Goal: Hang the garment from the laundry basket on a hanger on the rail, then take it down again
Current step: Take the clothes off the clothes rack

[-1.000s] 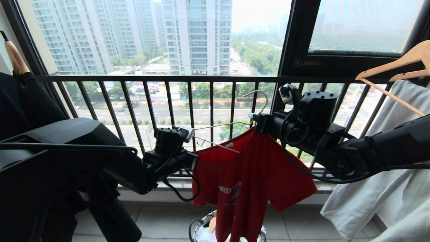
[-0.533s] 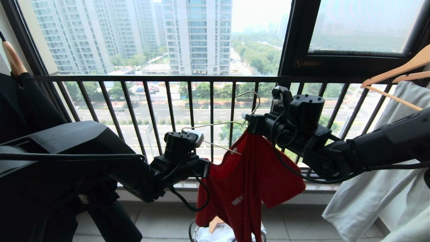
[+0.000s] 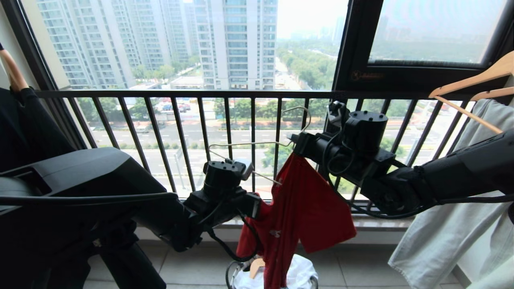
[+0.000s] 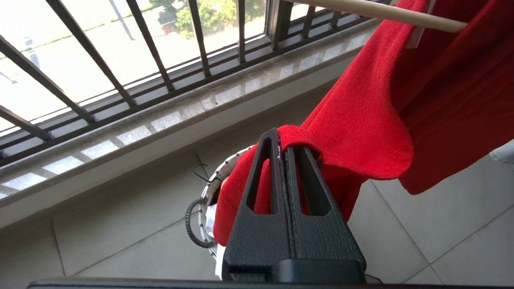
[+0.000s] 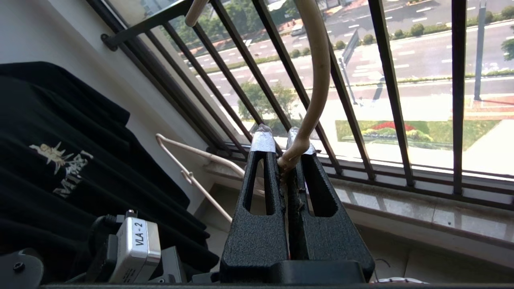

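Observation:
The garment (image 3: 305, 208), a red T-shirt, hangs bunched from the right half of the hanger (image 3: 241, 143), whose left wire arm is bare. My right gripper (image 3: 294, 140) is shut on the hanger's neck (image 5: 295, 148), just below the hook, in front of the balcony bars. My left gripper (image 3: 259, 205) is lower and to the left, shut on a fold of the garment's edge (image 4: 293, 134). The laundry basket (image 3: 233, 275) stands on the floor under the shirt, and its woven rim (image 4: 204, 196) shows beside the left fingers. The rail is out of view.
A black printed T-shirt (image 3: 24, 120) hangs at the far left. Pale trousers (image 3: 449, 224) hang on wooden hangers (image 3: 470, 80) at the right. The dark balcony railing (image 3: 200, 94) and stone sill (image 4: 160, 120) lie straight ahead. White cloth (image 3: 301, 273) lies in the basket.
My left gripper has moved right, drawing the shirt's shoulder off the hanger's left arm. The shirt now hangs narrower. The right gripper and hanger have shifted slightly left.

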